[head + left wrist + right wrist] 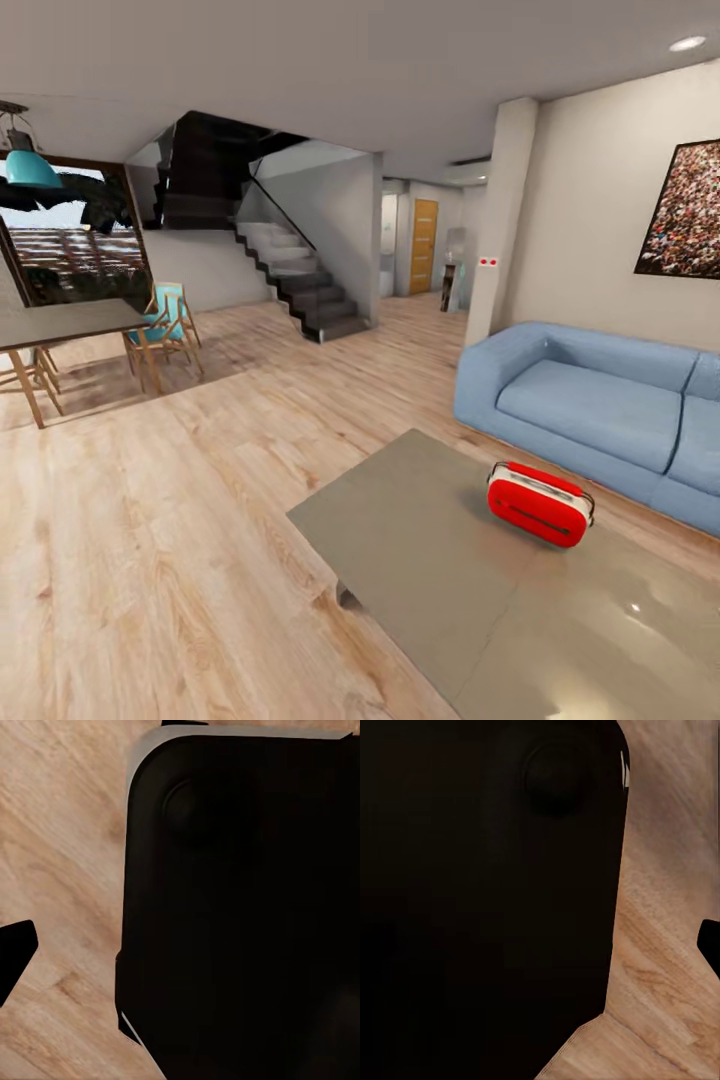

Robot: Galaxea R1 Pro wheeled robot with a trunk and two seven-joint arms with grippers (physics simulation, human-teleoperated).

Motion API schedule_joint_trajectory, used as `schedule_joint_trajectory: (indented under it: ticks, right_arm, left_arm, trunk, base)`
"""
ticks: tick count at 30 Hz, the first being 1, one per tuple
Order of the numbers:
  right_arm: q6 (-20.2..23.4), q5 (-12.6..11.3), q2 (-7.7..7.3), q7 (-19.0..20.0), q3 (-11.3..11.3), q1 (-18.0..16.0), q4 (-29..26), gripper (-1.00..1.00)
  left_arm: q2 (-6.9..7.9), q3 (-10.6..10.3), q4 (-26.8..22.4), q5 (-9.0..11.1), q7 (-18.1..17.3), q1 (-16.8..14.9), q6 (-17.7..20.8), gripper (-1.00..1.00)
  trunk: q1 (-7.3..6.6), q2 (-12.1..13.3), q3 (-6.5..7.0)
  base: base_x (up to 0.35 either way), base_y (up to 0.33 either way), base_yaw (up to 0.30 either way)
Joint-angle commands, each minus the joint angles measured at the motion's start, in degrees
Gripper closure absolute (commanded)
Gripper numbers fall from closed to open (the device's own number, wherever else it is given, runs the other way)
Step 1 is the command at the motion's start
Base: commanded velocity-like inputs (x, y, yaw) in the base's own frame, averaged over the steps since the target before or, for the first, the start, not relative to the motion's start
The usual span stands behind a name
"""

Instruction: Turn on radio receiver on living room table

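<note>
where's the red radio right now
In the head view the radio receiver lies on the grey table, toward the view's right, close to the table edge facing the blue sofa.

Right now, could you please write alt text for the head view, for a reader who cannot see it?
A red radio receiver sits on a low grey table in a living room with a wood floor. A blue sofa stands beyond the table, under a framed crowd picture. A staircase rises at the back.
</note>
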Motion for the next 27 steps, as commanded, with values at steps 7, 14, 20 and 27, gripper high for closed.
schedule_joint_trajectory:
  ticks: [7, 14, 20, 27]
  right_arm:
    - [0.1, 0.0, 0.00, -0.1, 0.0, 0.0, 0.0, -1.00]
    - [0.1, 0.0, 0.00, -0.1, 0.0, 0.0, 0.0, -1.00]
    - [0.1, 0.0, 0.00, -0.2, 0.0, 0.0, 0.0, -1.00]
    - [0.1, 0.0, 0.00, -0.2, 0.0, 0.0, 0.0, -1.00]
  left_arm:
    - [0.03, 0.0, 0.0, 0.0, 0.0, 0.0, -0.1, -1.00]
    - [0.16, 0.0, 0.0, 0.0, -0.1, 0.0, -0.1, -1.00]
    - [0.25, 0.0, 0.0, 0.0, -0.1, 0.0, -0.1, -1.00]
    - [0.21, -0.1, 0.0, -0.1, -0.1, 0.0, -0.3, -1.00]
  trunk:
    - [0.00, 0.0, 0.00]
    - [0.00, 0.0, 0.00]
    - [0.00, 0.0, 0.00]
    - [0.00, 0.0, 0.00]
  base:
    - [0.328, 0.000, -0.059]
    - [0.328, 0.000, -0.003]
    - [0.328, 0.032, 0.000]
    - [0.144, 0.048, -0.004]
